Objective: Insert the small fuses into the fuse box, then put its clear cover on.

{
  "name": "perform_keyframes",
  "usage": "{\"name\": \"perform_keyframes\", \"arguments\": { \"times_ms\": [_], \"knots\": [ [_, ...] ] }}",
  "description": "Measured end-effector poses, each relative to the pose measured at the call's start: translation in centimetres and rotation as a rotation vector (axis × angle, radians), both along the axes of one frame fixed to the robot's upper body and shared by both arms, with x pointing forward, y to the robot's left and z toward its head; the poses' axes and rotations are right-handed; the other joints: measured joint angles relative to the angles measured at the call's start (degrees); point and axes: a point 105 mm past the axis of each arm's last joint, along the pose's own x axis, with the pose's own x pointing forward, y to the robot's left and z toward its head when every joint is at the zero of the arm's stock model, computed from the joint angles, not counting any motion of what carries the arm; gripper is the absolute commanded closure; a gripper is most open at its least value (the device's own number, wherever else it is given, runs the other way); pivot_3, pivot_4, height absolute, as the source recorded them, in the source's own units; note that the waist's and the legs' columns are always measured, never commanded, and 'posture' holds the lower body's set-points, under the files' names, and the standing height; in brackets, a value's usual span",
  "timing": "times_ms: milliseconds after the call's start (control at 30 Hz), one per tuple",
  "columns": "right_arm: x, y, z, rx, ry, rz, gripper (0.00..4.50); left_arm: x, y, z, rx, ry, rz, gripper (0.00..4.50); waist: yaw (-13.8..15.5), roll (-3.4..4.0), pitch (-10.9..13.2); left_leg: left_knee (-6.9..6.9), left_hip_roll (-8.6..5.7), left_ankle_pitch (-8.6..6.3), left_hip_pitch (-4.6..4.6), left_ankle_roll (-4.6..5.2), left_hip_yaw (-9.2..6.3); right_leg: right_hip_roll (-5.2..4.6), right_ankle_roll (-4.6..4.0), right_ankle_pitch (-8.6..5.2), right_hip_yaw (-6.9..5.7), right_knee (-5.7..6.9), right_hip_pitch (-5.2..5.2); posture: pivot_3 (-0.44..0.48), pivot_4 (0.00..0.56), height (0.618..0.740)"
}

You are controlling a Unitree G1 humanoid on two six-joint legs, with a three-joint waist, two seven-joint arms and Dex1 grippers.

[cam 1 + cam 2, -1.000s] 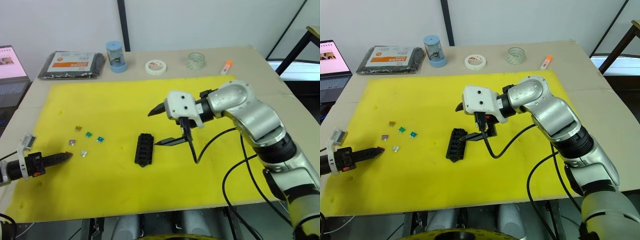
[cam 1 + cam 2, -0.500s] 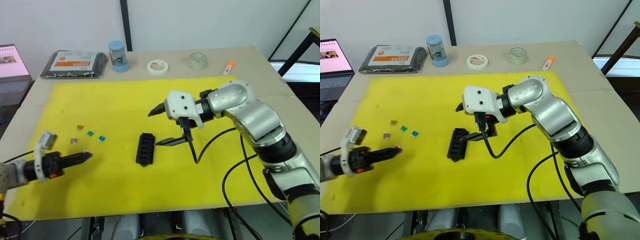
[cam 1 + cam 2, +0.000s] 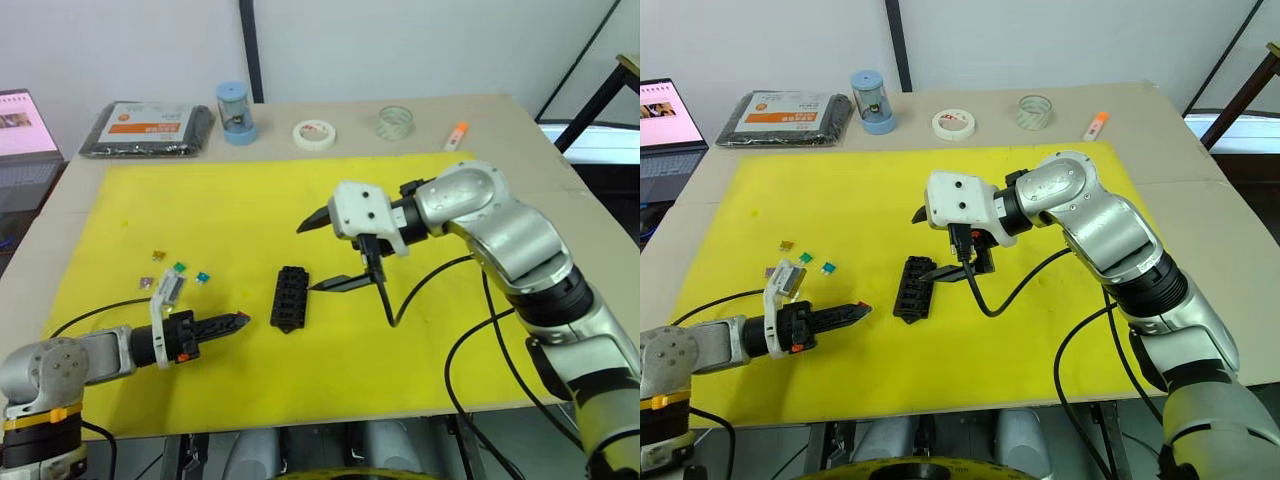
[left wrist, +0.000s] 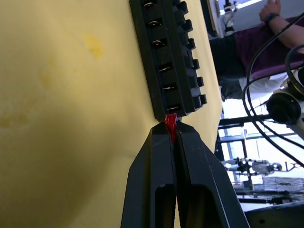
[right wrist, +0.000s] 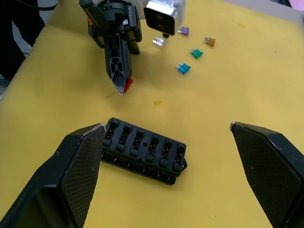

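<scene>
The black fuse box lies mid-mat with its slot row facing up. My left gripper is shut on a small red fuse, its tip just short of the box's near end. My right gripper hangs open above the box's right side, one finger on each side of it in the right wrist view. Loose small fuses lie to the left: tan, green, teal, purple, clear. The clear cover is out of view.
The yellow mat covers most of the table. Along the back edge stand a black packet with an orange label, a blue cylinder, a white tape roll, a clear tape roll and an orange marker. A laptop sits far left.
My left gripper has travelled right from the mat's left edge to just beside the fuse box, carrying the red fuse. The right arm has stayed still.
</scene>
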Motion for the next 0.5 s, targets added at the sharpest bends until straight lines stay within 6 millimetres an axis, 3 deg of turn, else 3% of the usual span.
{"name": "perform_keyframes", "arguments": {
  "times_ms": [267, 500],
  "knots": [
    [-0.1, 0.0, 0.0, 0.001, -0.005, 0.001, 0.0, -2.7, 1.8, 0.6, 0.089, 0.066, 0.006, 4.49, 0.0, 0.01, 0.0, -0.01, 0.03, 0.02, 0.01, -0.05, -0.04, -0.02, -0.01, -0.01, 0.0, -0.08, 0.0, 0.0, 0.15, 0.74],
    [-0.1, 0.1, 0.1, 0.004, -0.01, 0.006, 0.0, -2.7, 2.6, -0.6, 0.165, 0.065, 0.056, 4.49, 0.2, 0.02, 0.0, -0.01, 0.0, 0.03, 0.0, -0.07, -0.04, -0.07, -0.03, -0.01, 0.0, -0.12, 0.0, 0.0, 0.15, 0.74]
  ]
}}
